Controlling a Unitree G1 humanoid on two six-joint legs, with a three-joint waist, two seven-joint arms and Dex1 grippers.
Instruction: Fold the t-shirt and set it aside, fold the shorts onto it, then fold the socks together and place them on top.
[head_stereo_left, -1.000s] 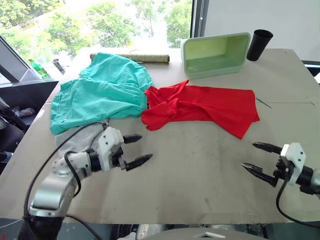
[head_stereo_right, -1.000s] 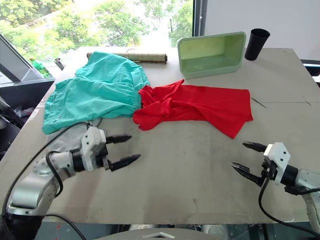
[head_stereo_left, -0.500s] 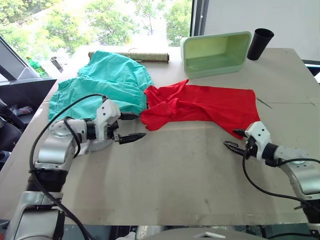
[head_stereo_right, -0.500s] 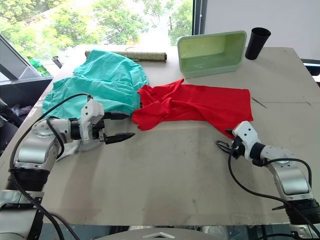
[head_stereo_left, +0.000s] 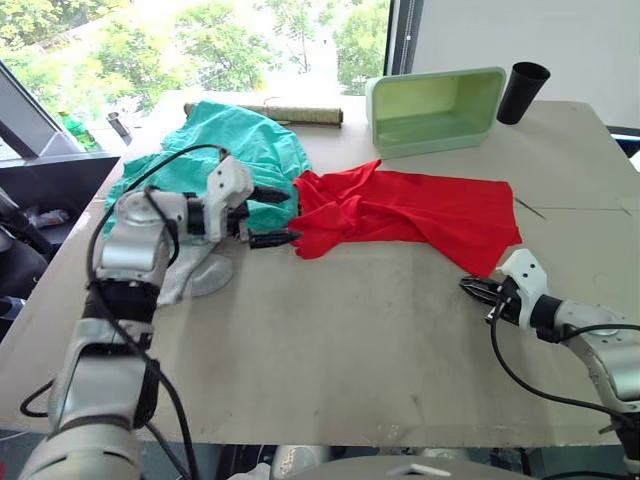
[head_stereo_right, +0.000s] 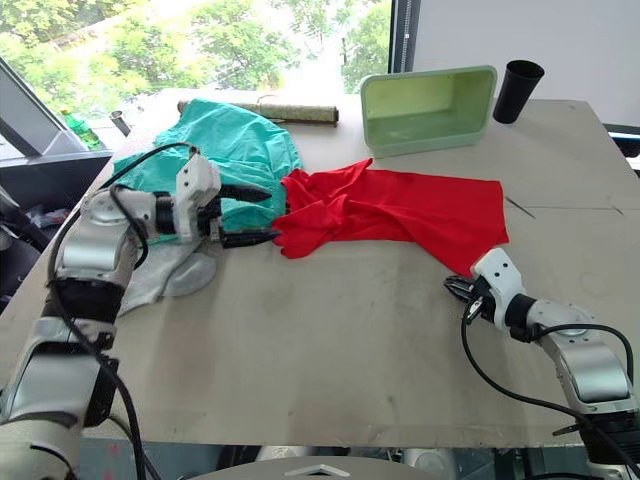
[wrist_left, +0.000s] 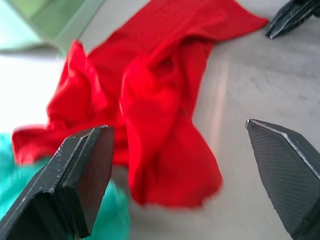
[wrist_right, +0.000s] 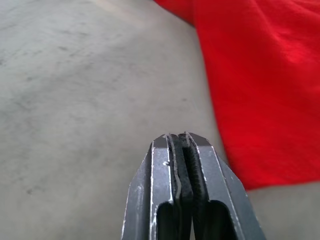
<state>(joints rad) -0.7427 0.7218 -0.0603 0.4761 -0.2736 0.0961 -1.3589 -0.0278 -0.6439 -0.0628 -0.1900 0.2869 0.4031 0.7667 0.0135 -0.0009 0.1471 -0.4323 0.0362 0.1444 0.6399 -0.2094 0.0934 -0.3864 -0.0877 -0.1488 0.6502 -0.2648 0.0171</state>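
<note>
From the head views, the t-shirt lies crumpled mid-table beside the shorts, with the socks in front of the shorts. The left gripper, fingers spread, hovers at the shirt's near-left edge. In the left wrist view, red folds sit between its fingers. In the right wrist view, the right gripper, pressed together, rests just beside the shirt's corner.

Green tub beside black cup, table

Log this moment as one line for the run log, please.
stage: reaching for t-shirt | left pincer: open, at its bunched end by shorts | right pincer: shut, empty, near its corner | socks: unfolded
</note>
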